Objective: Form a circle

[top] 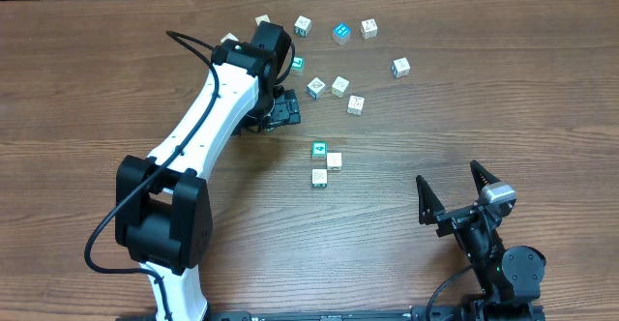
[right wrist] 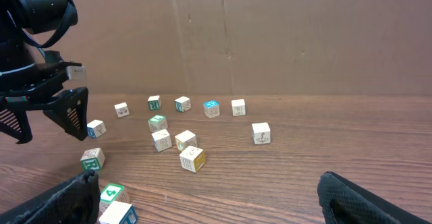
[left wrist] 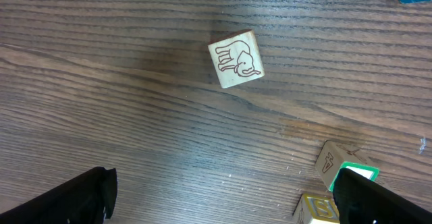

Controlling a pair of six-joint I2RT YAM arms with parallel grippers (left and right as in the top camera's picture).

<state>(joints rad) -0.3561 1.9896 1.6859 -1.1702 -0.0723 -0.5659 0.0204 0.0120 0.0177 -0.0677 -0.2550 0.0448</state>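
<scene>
Small white, pale wood and teal cubes lie scattered over the far middle of the table, in no circle; one teal cube (top: 340,33) sits at the back. Three cubes (top: 335,160) cluster close together nearer the middle. My left gripper (top: 282,109) hangs open and empty beside the scatter's left side. In the left wrist view its fingers (left wrist: 74,200) frame bare wood, with a pale elephant cube (left wrist: 236,60) ahead and cubes (left wrist: 341,163) by the right finger. My right gripper (top: 448,176) is open and empty at the front right, well apart from the cubes (right wrist: 192,158).
The brown wooden table (top: 503,118) spreads under everything. A cardboard wall (right wrist: 270,35) stands along the back. The white left arm (top: 208,118) reaches diagonally from its base (top: 164,219) at the front left. The right arm's base (top: 517,268) sits at the front right.
</scene>
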